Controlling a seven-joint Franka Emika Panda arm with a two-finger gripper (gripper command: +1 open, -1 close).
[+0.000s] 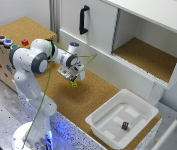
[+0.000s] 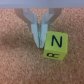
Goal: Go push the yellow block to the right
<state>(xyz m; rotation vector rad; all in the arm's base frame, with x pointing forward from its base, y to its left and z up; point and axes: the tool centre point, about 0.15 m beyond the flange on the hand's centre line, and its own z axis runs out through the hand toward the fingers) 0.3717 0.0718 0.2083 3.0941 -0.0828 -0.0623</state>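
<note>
yellow block [image 2: 55,46] sits just beside the pincer [image 2: 40,44] fingertips.

The arm's gripper [image 1: 74,76] hangs near the middle of the exterior view, over the table [image 1: 95,95]. The block [image 1: 74,84] sits just beside it, touching the fingertips [image 2: 39,44]. The tub [image 1: 104,118] stands at the lower right, with a small cube [image 1: 125,125] inside. The cabinet [image 1: 138,45] fills the upper right. The box [image 1: 0,60] with buttons [image 1: 5,42] is at the left.
</note>
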